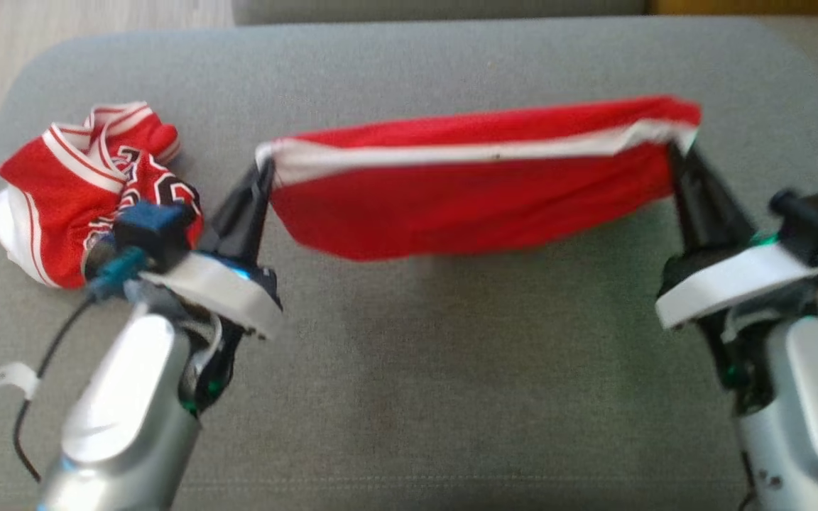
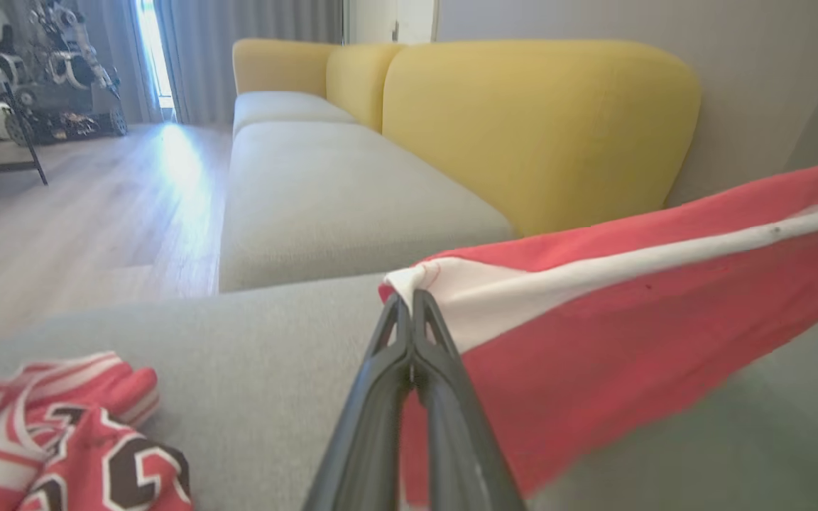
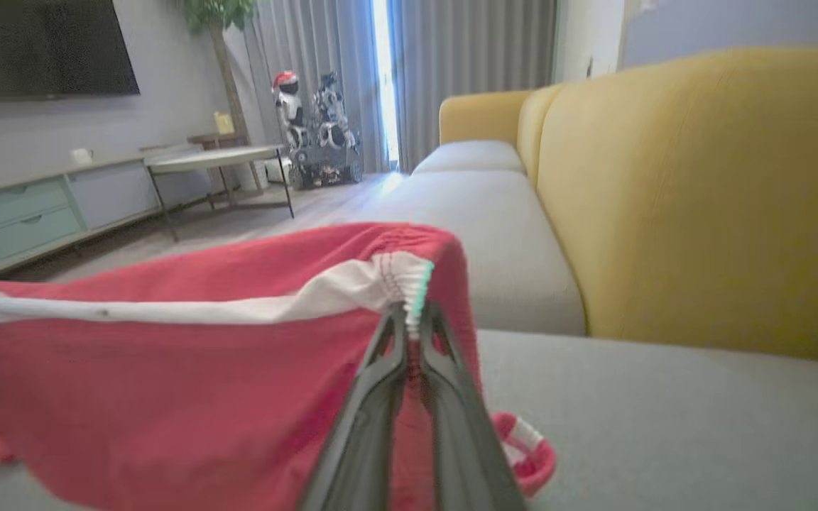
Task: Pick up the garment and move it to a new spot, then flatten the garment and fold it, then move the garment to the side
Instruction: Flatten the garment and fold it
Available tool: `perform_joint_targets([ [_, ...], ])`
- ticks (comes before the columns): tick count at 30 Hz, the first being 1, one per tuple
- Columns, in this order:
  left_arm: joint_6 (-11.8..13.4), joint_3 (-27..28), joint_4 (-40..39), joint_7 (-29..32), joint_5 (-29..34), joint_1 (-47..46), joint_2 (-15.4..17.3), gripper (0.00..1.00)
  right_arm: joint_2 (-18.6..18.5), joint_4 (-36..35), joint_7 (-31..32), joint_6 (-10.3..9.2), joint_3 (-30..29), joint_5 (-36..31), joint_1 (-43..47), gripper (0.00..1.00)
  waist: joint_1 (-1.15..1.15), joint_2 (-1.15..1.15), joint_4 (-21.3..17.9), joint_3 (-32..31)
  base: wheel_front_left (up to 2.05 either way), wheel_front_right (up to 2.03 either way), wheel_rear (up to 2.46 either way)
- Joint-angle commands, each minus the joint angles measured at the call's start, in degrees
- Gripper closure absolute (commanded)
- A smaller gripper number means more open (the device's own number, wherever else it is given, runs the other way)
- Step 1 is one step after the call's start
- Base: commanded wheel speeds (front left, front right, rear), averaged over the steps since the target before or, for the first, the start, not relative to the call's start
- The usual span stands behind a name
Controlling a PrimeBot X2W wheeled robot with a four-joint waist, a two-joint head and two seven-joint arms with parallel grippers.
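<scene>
While a crumpled jersey [image 1: 82, 184] lies near the left edge of the grey cushion [image 1: 409, 397], the left gripper [image 1: 265, 165] clamps one top corner of the red garment [image 1: 466, 206], which hangs stretched above the cushion's middle to the right gripper [image 1: 673, 147], pinching the other corner. Lifting seems done; flattening, folding and setting aside remain.

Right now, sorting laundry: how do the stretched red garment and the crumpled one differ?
The red shorts hang stretched between the left gripper and right gripper; the jersey lies crumpled on the cushion. The shorts have a plain white waistband; the jersey shows black numerals. Both are red and white.
</scene>
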Motion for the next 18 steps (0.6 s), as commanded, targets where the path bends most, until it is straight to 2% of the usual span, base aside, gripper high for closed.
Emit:
perform_joint_targets([
  [1,0.7,3.0,-4.1,-0.5,0.4,-4.8,2.0,1.00,-1.0,-4.4,0.6,0.24,0.2,0.5,-2.8,1.00,0.00,0.00,-0.1,-1.9,0.00,0.00,0.00],
  [11,1.9,3.8,-11.8,2.2,1.8,-12.0,3.4,1.00,-2.2,-12.3,3.5,0.24,-2.6,1.7,-4.8,1.00,0.00,0.00,0.1,-6.2,0.00,0.00,0.00],
  [18,1.5,3.4,-12.6,4.7,1.2,-14.3,3.7,1.00,-2.8,-12.4,4.5,0.24,-3.7,3.4,-5.7,1.00,0.00,0.00,-0.3,-6.1,0.00,0.00,0.00],
])
